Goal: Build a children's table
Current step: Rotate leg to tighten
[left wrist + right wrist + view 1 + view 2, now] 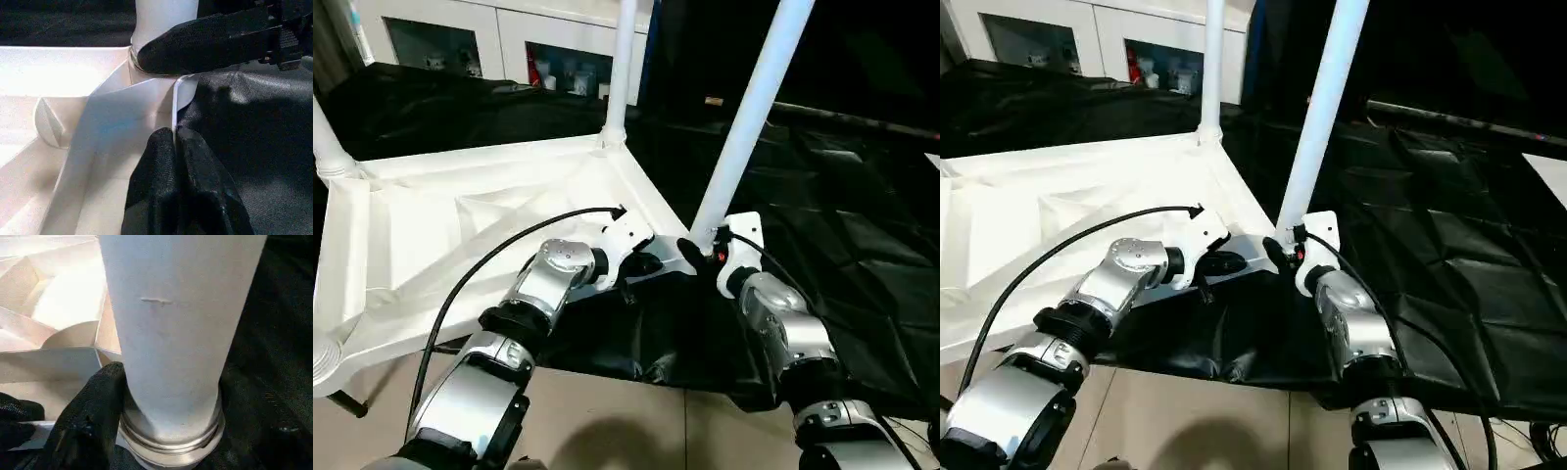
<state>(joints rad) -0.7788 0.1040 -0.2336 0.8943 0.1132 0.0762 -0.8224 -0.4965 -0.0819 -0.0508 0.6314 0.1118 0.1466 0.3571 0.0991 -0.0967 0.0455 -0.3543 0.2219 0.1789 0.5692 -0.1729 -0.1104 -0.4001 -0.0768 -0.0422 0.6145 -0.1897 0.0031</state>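
The white tabletop (pixel 460 225) lies upside down, ribbed underside up, on the black-draped work table. A white leg (pixel 749 117) stands in its near right corner socket, leaning a little to the right. My right gripper (pixel 700 250) is around that leg's base (pixel 176 323), with one black finger (pixel 90 421) pressed against it. My left gripper (pixel 651 262) is shut, its fingertips (pixel 166 147) pinching the tabletop's thin rim (pixel 173 105) just beside that socket. Another leg (pixel 623 69) stands in the far corner, and a third leg (pixel 328 142) at the left. The near left socket (pixel 321 357) holds a leg too.
The black cloth (pixel 862 245) covers the work table to the right and behind. Its front edge drops to a tiled floor (pixel 607 421) under my forearms. White cabinets with glass doors (pixel 509 39) stand at the back. A black cable (pixel 489 259) arcs over my left arm.
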